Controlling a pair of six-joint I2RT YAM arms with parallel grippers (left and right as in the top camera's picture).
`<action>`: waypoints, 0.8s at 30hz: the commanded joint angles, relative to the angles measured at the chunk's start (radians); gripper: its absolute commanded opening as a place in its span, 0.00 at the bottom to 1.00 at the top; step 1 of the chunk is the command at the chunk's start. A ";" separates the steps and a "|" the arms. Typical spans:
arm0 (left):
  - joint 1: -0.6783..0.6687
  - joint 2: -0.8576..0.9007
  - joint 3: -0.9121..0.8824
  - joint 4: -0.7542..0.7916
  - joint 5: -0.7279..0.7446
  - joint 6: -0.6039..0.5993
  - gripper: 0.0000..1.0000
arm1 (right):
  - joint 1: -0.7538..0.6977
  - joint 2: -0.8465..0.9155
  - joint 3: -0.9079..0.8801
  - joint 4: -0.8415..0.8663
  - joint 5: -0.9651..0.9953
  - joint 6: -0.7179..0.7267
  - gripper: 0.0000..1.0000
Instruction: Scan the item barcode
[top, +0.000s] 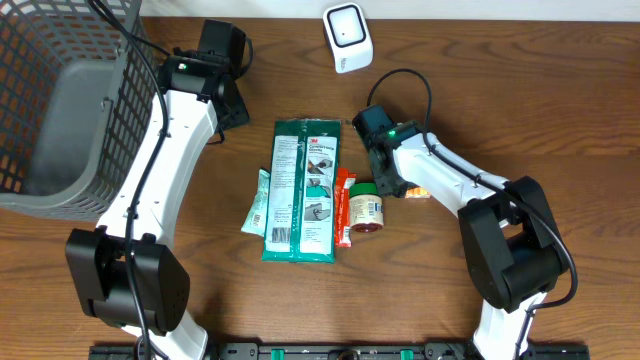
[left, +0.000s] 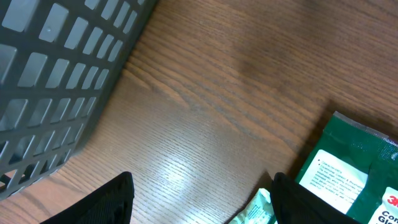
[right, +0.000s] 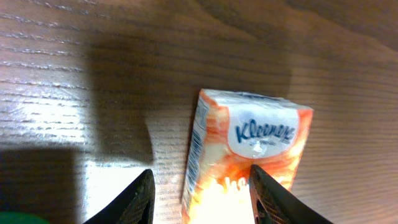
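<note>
Right gripper (right: 200, 177): jaws part open, gripping nothing. Kleenex pack (right: 255, 134) flat on table (right: 62, 74), near end between jaws; one finger clear of its side, other overlapping its top, contact unclear. Left gripper (left: 200, 183): jaws wide, empty, beside basket (left: 56, 74). Scanner (top: 347, 37) at far edge, well apart.

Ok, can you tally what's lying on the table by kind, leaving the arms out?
Baskets: 1, the grey basket
Scanners: 1, the white scanner
Flat packets: 3, the big green packet, the pale green packet, the red packet
Jars: 1, the green-lidded jar
Tissue packs: 1, the Kleenex pack
Total: 7
</note>
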 joint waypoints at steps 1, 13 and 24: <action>0.001 0.011 -0.006 -0.004 -0.024 -0.017 0.70 | 0.003 -0.003 0.067 -0.030 0.019 0.016 0.45; 0.001 0.011 -0.006 -0.004 -0.024 -0.016 0.70 | 0.001 -0.002 0.081 -0.051 0.018 0.017 0.51; 0.001 0.011 -0.006 -0.004 -0.024 -0.016 0.70 | 0.001 -0.002 0.046 -0.045 0.017 0.060 0.37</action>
